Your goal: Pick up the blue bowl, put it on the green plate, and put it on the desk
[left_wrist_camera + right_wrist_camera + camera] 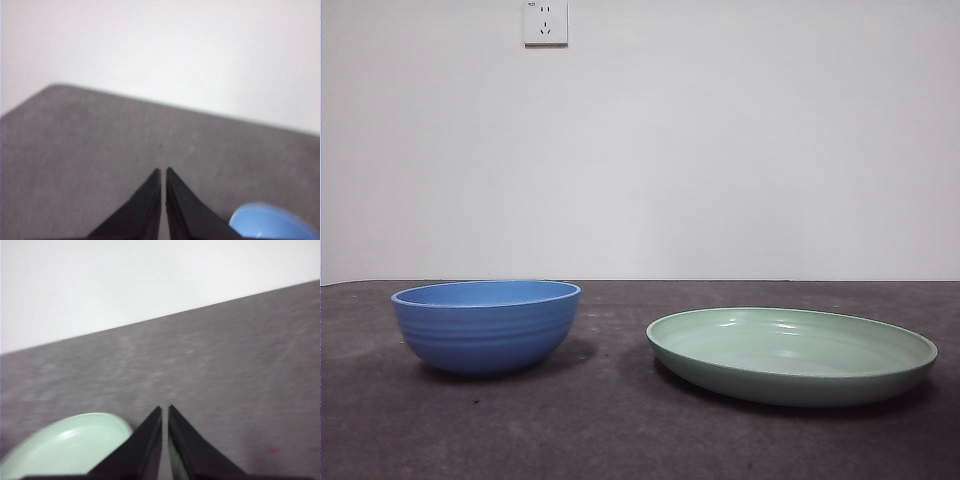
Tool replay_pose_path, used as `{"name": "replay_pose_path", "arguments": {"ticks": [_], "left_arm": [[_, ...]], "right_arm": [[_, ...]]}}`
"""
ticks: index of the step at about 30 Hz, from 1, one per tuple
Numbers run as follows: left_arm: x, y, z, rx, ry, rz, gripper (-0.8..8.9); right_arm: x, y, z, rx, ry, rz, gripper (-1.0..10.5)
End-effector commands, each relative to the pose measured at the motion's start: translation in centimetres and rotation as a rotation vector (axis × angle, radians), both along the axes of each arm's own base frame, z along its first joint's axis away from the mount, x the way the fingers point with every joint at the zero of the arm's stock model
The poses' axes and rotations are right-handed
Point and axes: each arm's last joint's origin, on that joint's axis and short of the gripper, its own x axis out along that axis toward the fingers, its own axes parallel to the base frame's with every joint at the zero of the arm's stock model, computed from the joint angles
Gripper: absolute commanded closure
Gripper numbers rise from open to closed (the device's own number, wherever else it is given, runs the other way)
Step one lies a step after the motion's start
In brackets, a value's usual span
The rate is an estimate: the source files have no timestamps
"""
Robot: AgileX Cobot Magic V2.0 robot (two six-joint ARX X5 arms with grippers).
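Resting upright on the dark grey-brown matte desk (620,430), the round, glossy medium-blue ridged bowl (486,325) sits apart from the wide, shallow, pale mint-green plate (791,353), with a strip of bare tabletop between them.

The left gripper (163,171) hangs above the desk with its two black jaws pressed nearly together, clenched on nothing; the bowl's blue rim (272,222) shows just beside one jaw, lower than the tips and not touched.

The right gripper (165,409) is likewise closed and empty, its jaws meeting at a thin slit, with the plate's rim (70,442) close alongside and partly hidden behind one jaw.

Neither arm appears in the front view.

Beyond both sets of jaw tips open tabletop runs to the desk's far edge, where a plain white wall (720,140) rises, carrying a white socket (545,22) high up.
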Motion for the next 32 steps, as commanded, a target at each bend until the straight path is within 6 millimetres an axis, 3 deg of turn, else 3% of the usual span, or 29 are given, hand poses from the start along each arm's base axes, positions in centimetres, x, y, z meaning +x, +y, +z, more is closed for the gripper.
{"name": "replay_pose_path", "arguments": {"ticks": [1,8,15,24,32], "left_arm": [[-0.5,0.0,2.2,-0.03,-0.005,-0.002,7.96],[-0.9,-0.1,7.0,-0.019,0.071,-0.025,7.96],[0.2,-0.5,10.8,-0.023,0.088,-0.171,7.96],[2.6,-1.3,12.5,-0.054,0.251,-0.392,7.96],[5.3,-1.9,13.5,-0.108,0.373,-0.592,7.95]], "right_arm": [[-0.3,0.2,1.5,0.085,-0.002,0.05,9.3],[-1.0,0.5,6.0,0.092,0.019,0.14,9.3],[-1.0,0.7,10.4,0.105,0.073,0.195,9.3],[0.9,0.9,14.7,0.093,0.156,0.401,9.3],[3.4,1.0,17.1,0.057,0.206,0.525,9.3]]}}
